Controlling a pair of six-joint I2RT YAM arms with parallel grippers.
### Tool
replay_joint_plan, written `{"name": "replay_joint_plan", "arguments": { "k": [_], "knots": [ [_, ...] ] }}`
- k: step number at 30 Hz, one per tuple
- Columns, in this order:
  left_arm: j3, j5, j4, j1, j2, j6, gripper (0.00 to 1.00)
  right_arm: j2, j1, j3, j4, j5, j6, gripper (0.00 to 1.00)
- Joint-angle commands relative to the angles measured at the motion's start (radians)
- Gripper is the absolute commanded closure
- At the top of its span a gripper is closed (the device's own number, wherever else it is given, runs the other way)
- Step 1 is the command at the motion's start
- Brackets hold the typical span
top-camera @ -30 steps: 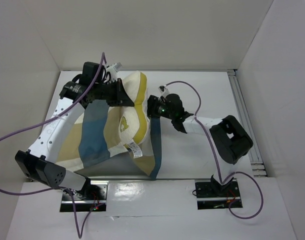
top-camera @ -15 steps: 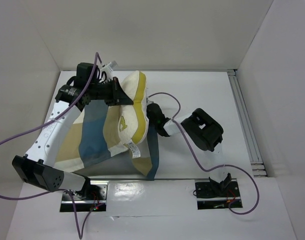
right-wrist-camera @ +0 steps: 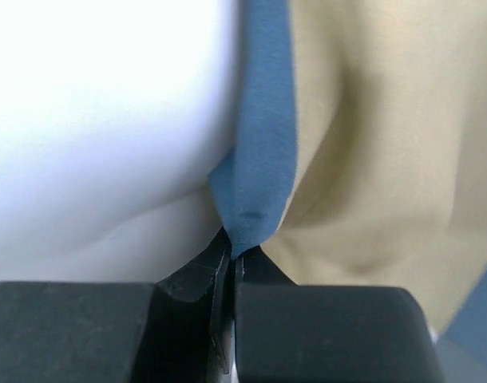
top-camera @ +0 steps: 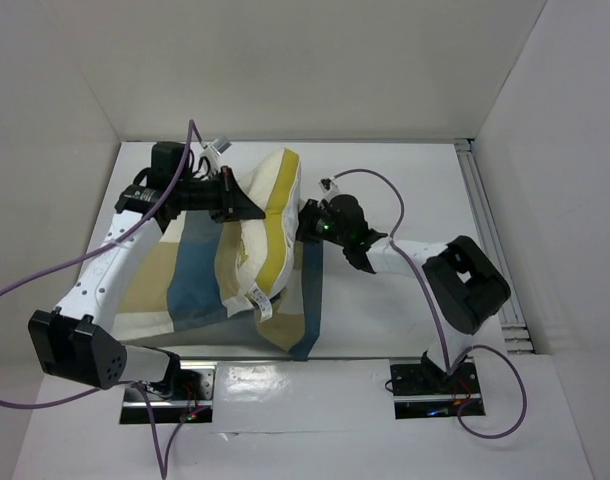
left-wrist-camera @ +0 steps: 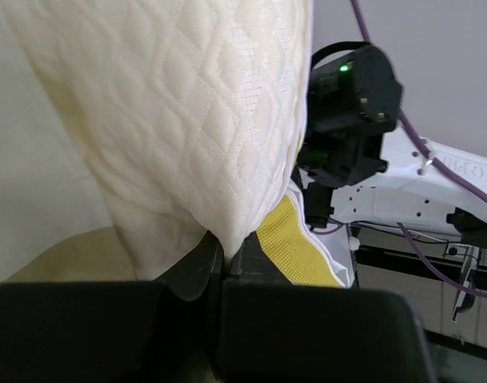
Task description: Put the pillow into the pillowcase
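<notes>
The cream pillow (top-camera: 270, 215) with its yellow band is held up on edge over the checked blue, tan and cream pillowcase (top-camera: 200, 275) in the middle of the table. My left gripper (top-camera: 247, 203) is shut on a fold of the pillow's quilted cream cover (left-wrist-camera: 188, 136), near the middle of its raised edge. In the left wrist view the yellow band (left-wrist-camera: 295, 247) shows just right of the jaws. My right gripper (top-camera: 307, 222) is shut on the pillowcase's blue edge (right-wrist-camera: 259, 159) at the pillow's right side. Tan cloth (right-wrist-camera: 371, 144) hangs beside that edge.
White walls close in the table (top-camera: 415, 190) at the back and both sides. A metal rail (top-camera: 490, 240) runs along the right edge. Purple cables (top-camera: 380, 180) loop off both arms. The arm bases (top-camera: 435, 385) stand at the near edge.
My right gripper has shut on the pillowcase's blue edge. The left arm has shifted the pillow slightly, and the pillow is still held up on edge.
</notes>
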Motion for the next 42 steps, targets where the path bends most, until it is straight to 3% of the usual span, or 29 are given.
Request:
{"name": "replay_joint_plan", "arguments": {
  "k": [1, 9, 15, 22, 29, 39, 40, 42],
  "knots": [
    [-0.057, 0.002, 0.09, 0.039, 0.008, -0.004, 1.0, -0.136, -0.03, -0.051, -0.068, 0.043, -0.051, 1.0],
    [-0.089, -0.011, 0.051, 0.093, 0.008, 0.046, 1.0, -0.259, -0.182, -0.133, -0.24, 0.072, -0.138, 1.0],
    [-0.124, -0.038, 0.027, 0.134, -0.004, 0.056, 1.0, -0.286, -0.277, -0.111, -0.329, -0.009, -0.213, 1.0],
    [-0.192, -0.091, 0.119, 0.105, 0.04, -0.007, 1.0, -0.316, -0.259, -0.044, -0.381, -0.051, -0.247, 1.0],
    [-0.137, -0.194, 0.131, -0.025, 0.112, -0.044, 1.0, -0.316, -0.236, 0.036, -0.456, -0.035, -0.265, 0.97],
    [-0.083, -0.194, 0.164, -0.068, 0.161, -0.067, 1.0, -0.317, -0.212, 0.07, -0.513, 0.096, -0.279, 0.92],
    [-0.071, -0.205, 0.163, -0.068, 0.161, -0.067, 1.0, -0.317, -0.212, 0.07, -0.513, 0.106, -0.279, 0.89],
    [-0.06, -0.205, 0.153, -0.068, 0.171, -0.058, 1.0, -0.317, -0.212, 0.059, -0.523, 0.141, -0.258, 0.52]
  ]
}}
